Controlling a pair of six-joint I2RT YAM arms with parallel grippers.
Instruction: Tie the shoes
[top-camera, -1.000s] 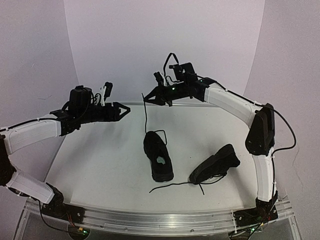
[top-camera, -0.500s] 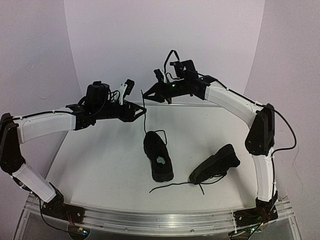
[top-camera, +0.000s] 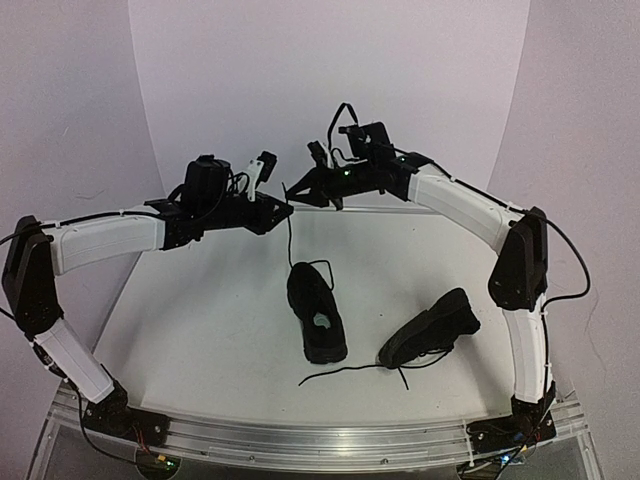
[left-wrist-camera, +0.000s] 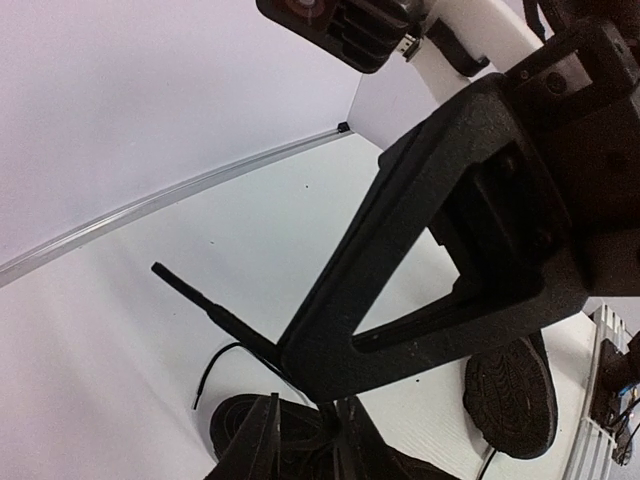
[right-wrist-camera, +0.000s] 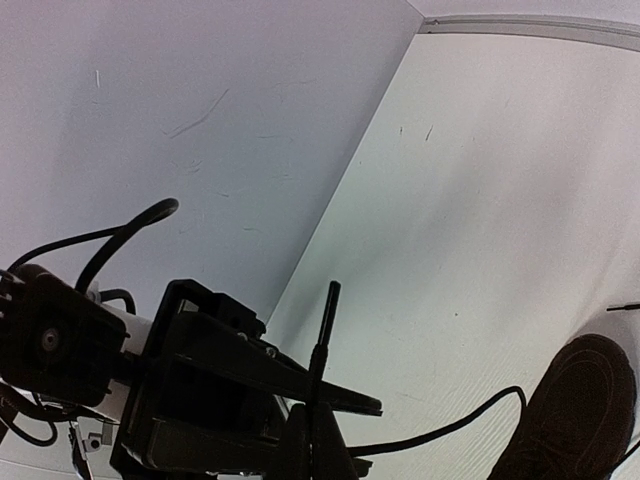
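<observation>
One of the shoes (top-camera: 317, 312) stands upright mid-table and shows a pale insole label. The other shoe (top-camera: 432, 328) lies on its side to the right. A thin black lace (top-camera: 291, 235) rises taut from the upright shoe to my right gripper (top-camera: 290, 190), which is shut on it near the stiff tip (right-wrist-camera: 325, 320). My left gripper (top-camera: 287, 209) is just below the right one, its fingers narrowly apart on either side of the same lace (left-wrist-camera: 215, 310). In the left wrist view the upright shoe (left-wrist-camera: 250, 440) lies beneath my left gripper (left-wrist-camera: 310, 440).
A loose lace (top-camera: 345, 372) trails across the table in front of both shoes. The table's back edge and the white backdrop (top-camera: 330, 80) are close behind the grippers. The tipped shoe's sole (left-wrist-camera: 510, 395) faces the left wrist camera.
My left arm has swung right from the table's left side to the raised lace, and its jaws have narrowed. The right gripper and both shoes have not moved.
</observation>
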